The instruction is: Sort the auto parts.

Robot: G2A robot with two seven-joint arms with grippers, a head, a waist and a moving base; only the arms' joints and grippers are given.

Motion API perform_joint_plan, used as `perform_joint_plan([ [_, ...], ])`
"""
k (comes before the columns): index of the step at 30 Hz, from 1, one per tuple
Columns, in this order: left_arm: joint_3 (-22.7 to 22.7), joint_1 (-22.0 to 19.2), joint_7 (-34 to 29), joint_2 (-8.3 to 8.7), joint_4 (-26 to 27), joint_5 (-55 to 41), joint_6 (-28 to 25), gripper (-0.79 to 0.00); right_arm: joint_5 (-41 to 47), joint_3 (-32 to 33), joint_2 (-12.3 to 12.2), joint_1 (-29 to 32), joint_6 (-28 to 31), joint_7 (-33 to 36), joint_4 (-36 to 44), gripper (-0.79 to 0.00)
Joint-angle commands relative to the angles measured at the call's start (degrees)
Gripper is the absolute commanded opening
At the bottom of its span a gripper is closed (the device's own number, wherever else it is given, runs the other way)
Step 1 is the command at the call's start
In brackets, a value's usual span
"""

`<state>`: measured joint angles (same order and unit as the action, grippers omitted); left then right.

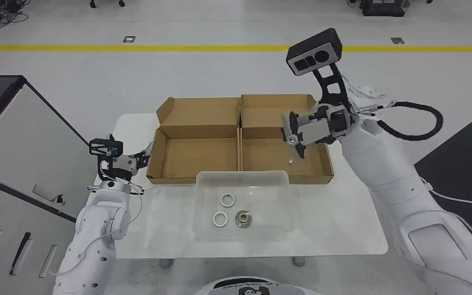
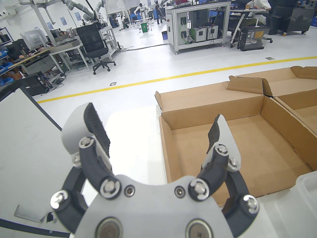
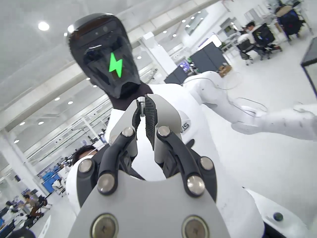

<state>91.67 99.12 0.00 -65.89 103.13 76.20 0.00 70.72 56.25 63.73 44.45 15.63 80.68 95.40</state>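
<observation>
My right hand (image 3: pixel 143 102) pinches a small ridged metal part (image 3: pixel 141 107) at its very fingertips, above the right cardboard box (image 1: pixel 265 156). With so thin a grip it could slip and bounce out. My left hand (image 2: pixel 153 115) hangs wide open and empty beside the left cardboard box (image 2: pixel 223 149).

Showed the left gripper (image 2: pixel 154 112) low in the frame, jaws spread wide above the white counter (image 2: pixel 133 134). Faced an open cardboard box (image 2: pixel 235 149) at centre right, with a second box (image 2: pixel 294 87) beyond it at upper right. Caught a clear bin (image 2: pixel 307 189) corner at lower right.
</observation>
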Motion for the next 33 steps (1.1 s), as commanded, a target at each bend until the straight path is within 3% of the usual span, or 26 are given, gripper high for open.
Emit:
perform_joint_plan([
  [1,0.0,0.0,0.0,0.00,0.0,0.0,0.0,0.000,-2.2,0.5,-0.1,0.2,-0.8,-0.7,0.4,-0.785],
  [6,0.0,0.0,0.0,0.00,0.0,0.0,0.0,0.000,-2.9,1.9,0.1,1.2,-1.8,-1.6,1.7,-0.785],
  [24,0.0,0.0,0.0,0.00,0.0,0.0,0.0,0.000,25.6,2.3,4.3,5.9,2.0,1.7,1.7,-0.785],
  [27,0.0,0.0,0.0,0.00,0.0,0.0,0.0,0.000,24.4,2.6,4.8,5.7,1.8,1.7,0.9,-0.785],
  [33,0.0,0.0,0.0,0.00,0.0,0.0,0.0,0.000,13.6,4.4,4.8,5.1,-0.1,0.5,-0.2,-0.785],
])
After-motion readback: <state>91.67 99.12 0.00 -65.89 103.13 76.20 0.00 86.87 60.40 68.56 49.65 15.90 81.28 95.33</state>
